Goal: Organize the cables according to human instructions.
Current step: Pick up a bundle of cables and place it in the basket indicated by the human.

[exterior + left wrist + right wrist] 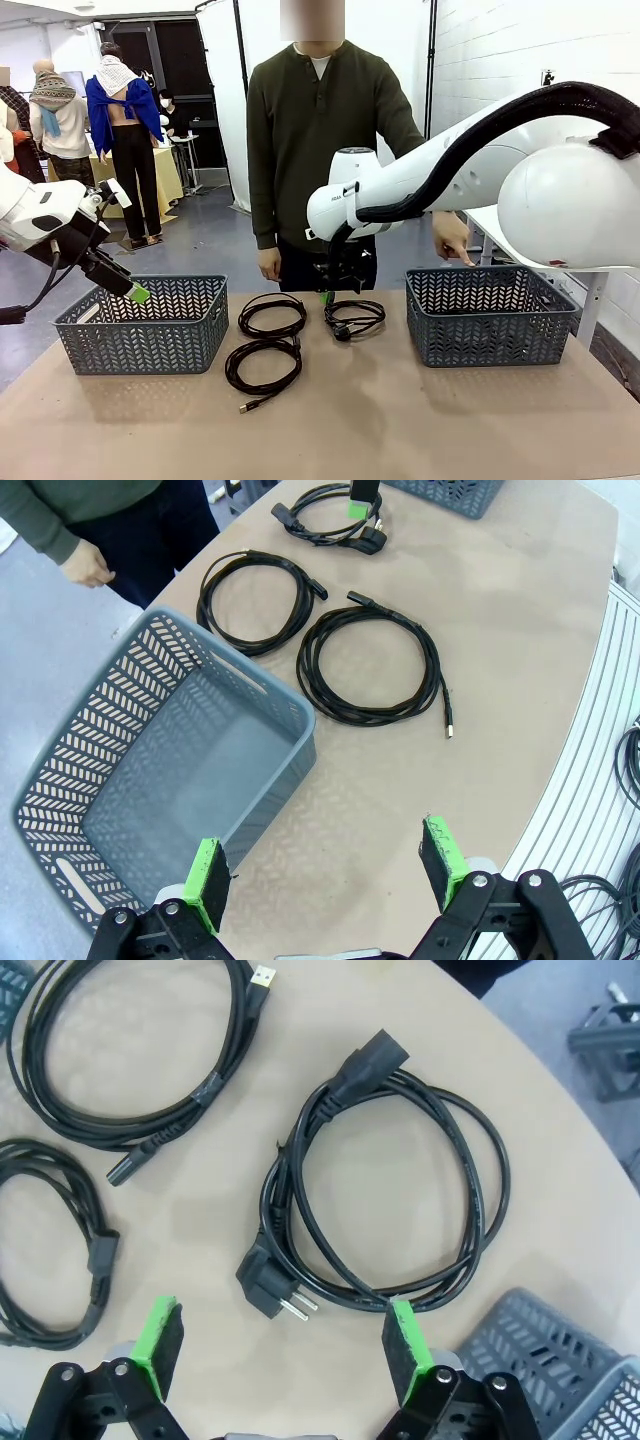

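The right hand [280, 1328] hangs over the bench [400, 420] with its green pads spread wide and nothing between them, above the near edge of the power cable [283, 1192]. That cable lies flat in a loose coil, with its two-pin plug just ahead of the pads and a corner of the right basket [480, 330] close beside it. The person's hand [452, 238] points a finger down at that basket's far rim, so I judge this cable is meant for it.

The left hand [325, 858] is spread and empty too, hovering by the near corner of the left basket [140, 340], which holds nothing. The USB cable [200, 1090] and a third cable [100, 1252] lie between the baskets, side by side and apart from the power cable.

The main risk lies in the pick. I see no tie on the power cable's loops, so a pinch on one or two strands could let the rest sag and trail. The heavy plug might then swing, snag the basket's lattice wall or hang over the rim. A descent too far off the strands would close on bare bench. Carrying the cable towards the basket also brings the arm close to the person's pointing finger.
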`<control>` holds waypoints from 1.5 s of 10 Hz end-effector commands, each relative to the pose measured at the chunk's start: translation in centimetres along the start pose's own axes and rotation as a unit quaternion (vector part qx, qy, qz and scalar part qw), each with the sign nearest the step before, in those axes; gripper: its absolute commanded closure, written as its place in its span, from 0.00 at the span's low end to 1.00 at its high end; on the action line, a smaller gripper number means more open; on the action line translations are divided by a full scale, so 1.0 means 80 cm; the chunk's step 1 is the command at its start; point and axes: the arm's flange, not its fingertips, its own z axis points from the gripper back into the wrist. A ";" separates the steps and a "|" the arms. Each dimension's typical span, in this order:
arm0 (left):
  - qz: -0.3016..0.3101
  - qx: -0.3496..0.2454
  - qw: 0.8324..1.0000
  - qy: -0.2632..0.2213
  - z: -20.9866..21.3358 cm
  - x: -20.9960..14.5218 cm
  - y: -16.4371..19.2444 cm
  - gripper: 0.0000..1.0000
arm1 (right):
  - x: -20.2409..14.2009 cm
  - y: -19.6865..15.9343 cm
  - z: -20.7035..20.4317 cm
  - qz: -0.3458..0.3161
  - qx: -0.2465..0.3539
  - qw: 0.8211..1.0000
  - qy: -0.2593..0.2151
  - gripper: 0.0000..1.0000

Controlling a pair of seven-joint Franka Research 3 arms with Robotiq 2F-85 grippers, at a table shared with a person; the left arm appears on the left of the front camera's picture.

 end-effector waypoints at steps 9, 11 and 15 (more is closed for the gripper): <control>0.005 -0.003 1.000 -0.006 -0.001 -0.001 0.003 0.00 | 0.000 0.002 0.000 0.002 0.000 1.000 0.000 0.00; 0.005 -0.003 1.000 -0.006 -0.001 -0.001 0.003 0.00 | 0.009 0.005 -0.013 -0.018 -0.001 1.000 0.000 0.00; 0.005 -0.003 1.000 -0.006 -0.001 -0.001 0.003 0.00 | 0.017 0.003 -0.040 -0.065 -0.013 0.998 -0.001 0.00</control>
